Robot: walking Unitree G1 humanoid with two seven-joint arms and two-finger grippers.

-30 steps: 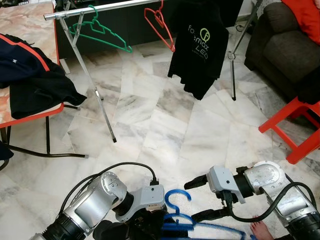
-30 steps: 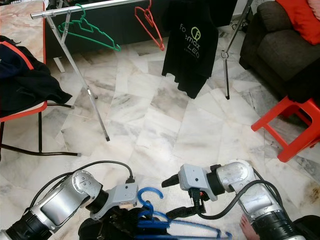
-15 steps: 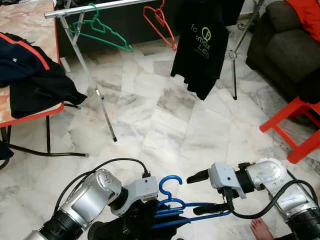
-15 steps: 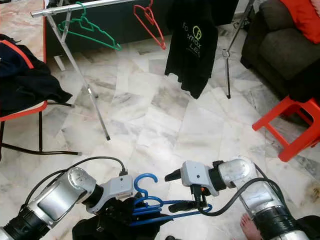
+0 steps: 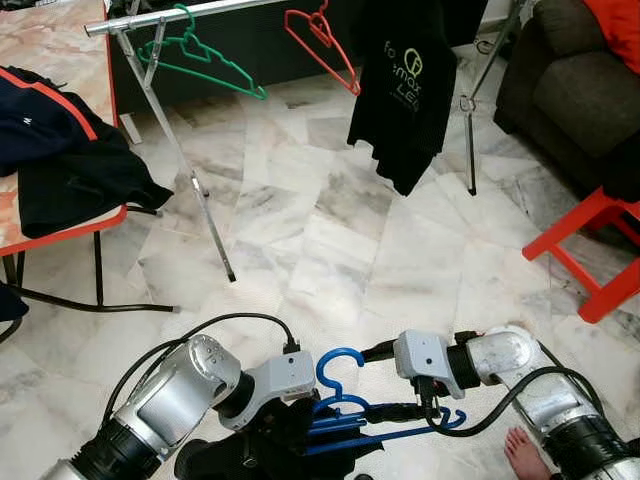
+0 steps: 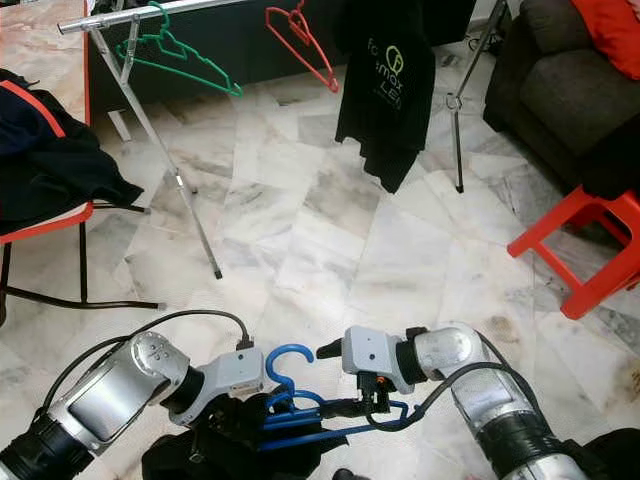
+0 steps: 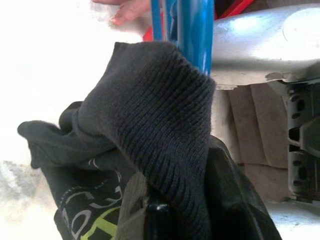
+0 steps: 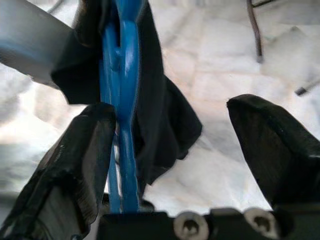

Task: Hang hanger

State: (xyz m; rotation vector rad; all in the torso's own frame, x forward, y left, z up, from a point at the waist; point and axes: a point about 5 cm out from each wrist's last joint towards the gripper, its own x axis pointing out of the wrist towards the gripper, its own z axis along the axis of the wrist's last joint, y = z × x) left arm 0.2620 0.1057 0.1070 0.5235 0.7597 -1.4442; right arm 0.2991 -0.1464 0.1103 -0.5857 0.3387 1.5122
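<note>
Right end effector [image 8: 172, 150] is spread, one finger [image 8: 75, 160] touching the blue hanger [image 5: 345, 405] low over the floor [image 5: 330, 250]. Left end effector [image 5: 290, 435], buried in the black garment [image 7: 150, 150], grip unreadable.

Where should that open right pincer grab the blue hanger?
Probably the blue hanger's bare lower bar, approached from the robot's right. That end juts free of the dark garment beside the open right pincer; the hook must stay clear for the rail.

Blue hanger [image 5: 345, 400], black garment [image 5: 270, 450]; green hanger [image 5: 205, 62], red hanger [image 5: 322, 42], black shirt [image 5: 405, 90] with green-white print; grey-veined white floor [image 5: 330, 240].
</note>
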